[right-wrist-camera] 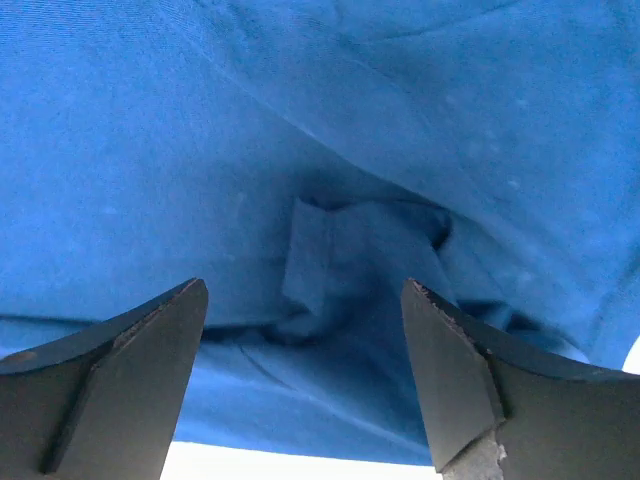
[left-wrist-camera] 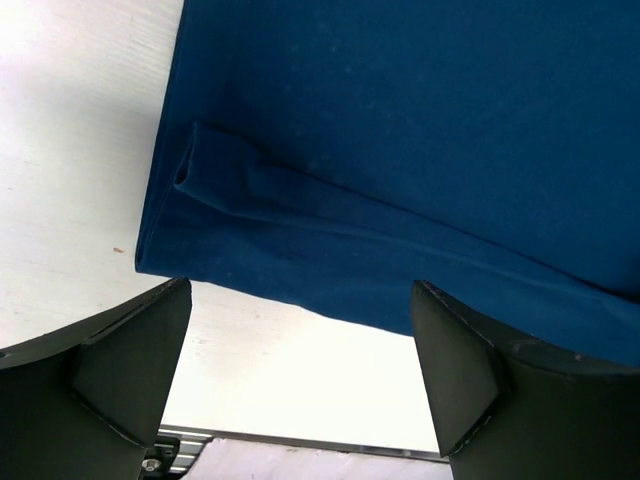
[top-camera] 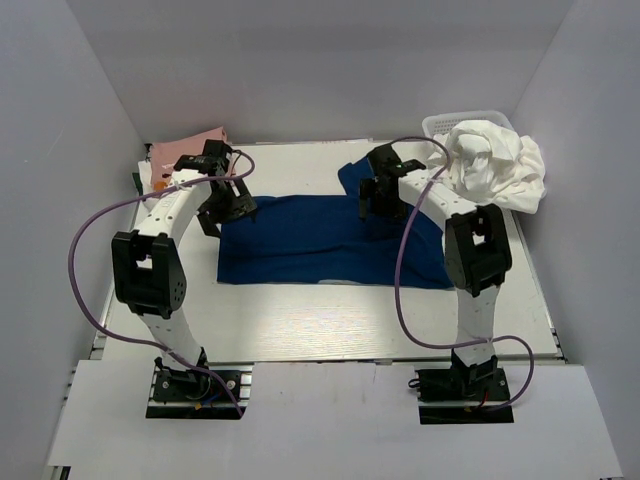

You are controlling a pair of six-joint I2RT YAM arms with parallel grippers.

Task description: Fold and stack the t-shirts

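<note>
A navy blue t-shirt (top-camera: 320, 245) lies spread flat across the middle of the table. My left gripper (top-camera: 222, 207) is open and empty above its far left corner; the left wrist view shows the shirt's folded edge (left-wrist-camera: 300, 220) just beyond the open jaws. My right gripper (top-camera: 378, 200) is open and empty over the shirt's far right part, where the cloth is bunched (right-wrist-camera: 330, 260). White t-shirts (top-camera: 497, 165) are heaped at the far right. A pink t-shirt (top-camera: 185, 145) lies at the far left corner.
A white mesh basket (top-camera: 440, 124) stands at the back right under the white heap. White walls close in the table on three sides. The table's metal rim (top-camera: 330, 355) runs along the near side.
</note>
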